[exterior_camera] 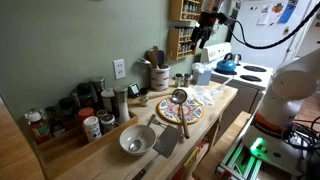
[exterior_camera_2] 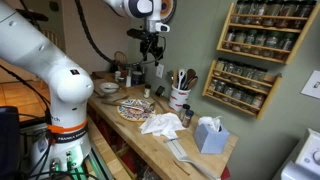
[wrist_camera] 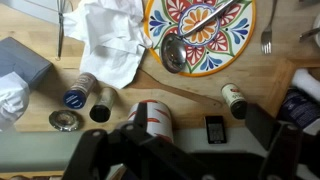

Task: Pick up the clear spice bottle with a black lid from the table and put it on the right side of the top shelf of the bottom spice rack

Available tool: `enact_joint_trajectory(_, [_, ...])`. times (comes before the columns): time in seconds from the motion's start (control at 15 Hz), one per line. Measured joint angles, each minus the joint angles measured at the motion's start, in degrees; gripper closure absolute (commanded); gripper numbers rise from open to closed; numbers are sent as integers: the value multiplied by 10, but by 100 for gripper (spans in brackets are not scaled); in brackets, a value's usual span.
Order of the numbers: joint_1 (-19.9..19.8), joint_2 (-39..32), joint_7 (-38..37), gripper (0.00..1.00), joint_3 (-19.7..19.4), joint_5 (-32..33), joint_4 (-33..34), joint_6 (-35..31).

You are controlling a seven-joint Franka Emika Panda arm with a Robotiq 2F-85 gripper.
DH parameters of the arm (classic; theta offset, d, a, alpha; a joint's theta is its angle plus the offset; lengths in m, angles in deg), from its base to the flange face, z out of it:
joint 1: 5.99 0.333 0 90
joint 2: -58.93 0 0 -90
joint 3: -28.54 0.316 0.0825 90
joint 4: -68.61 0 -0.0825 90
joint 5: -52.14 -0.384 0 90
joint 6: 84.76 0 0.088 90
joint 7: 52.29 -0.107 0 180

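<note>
My gripper (exterior_camera: 203, 38) (exterior_camera_2: 152, 50) hangs high above the countertop (exterior_camera: 110, 150), open and empty. In the wrist view its dark fingers (wrist_camera: 190, 148) spread along the bottom edge. Below, a small clear jar with a black lid (wrist_camera: 100, 110) stands on the wood next to a blue-lidded jar (wrist_camera: 78, 95). It looks like the spice bottle, and these jars (exterior_camera: 181, 79) show small beside the crock. The bottom spice rack (exterior_camera_2: 240, 85) (exterior_camera: 183, 42) hangs on the wall with rows of dark-lidded jars. Its top shelf (exterior_camera_2: 243, 70) is lined with jars.
A white utensil crock (wrist_camera: 150, 118) (exterior_camera_2: 180, 97) stands by the wall. A patterned plate with a ladle (wrist_camera: 200, 35), a white cloth (wrist_camera: 115, 45), a blue box (exterior_camera_2: 208, 135), a standing jar (wrist_camera: 233, 100) and a smaller rack above (exterior_camera_2: 262, 28) are nearby. Canisters (exterior_camera: 75, 110) and a bowl (exterior_camera: 136, 140) sit further along.
</note>
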Motion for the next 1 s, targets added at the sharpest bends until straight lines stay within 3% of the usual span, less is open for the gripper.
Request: enact_joint_trajectory(1.0, [-2, -9, 22, 0, -6, 5, 3, 0])
